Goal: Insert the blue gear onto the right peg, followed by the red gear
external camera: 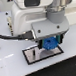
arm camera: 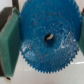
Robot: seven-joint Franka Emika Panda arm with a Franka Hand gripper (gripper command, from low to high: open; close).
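The blue gear (external camera: 50, 43) hangs in my gripper (external camera: 49, 45) just above the grey black-framed plate (external camera: 32, 56). In the wrist view the blue gear (arm camera: 48, 36) fills most of the picture, a toothed disc with a dark centre hole, and a green finger pad (arm camera: 9, 41) presses against its rim. The gripper is shut on the gear. The right peg is hidden under the gear and hand. The red gear is out of view.
The white arm and its grey wrist (external camera: 44, 18) cover the upper part of the exterior view. A black cable (external camera: 13, 34) runs along the exterior view's left. The plate lies on a white table (external camera: 13, 68).
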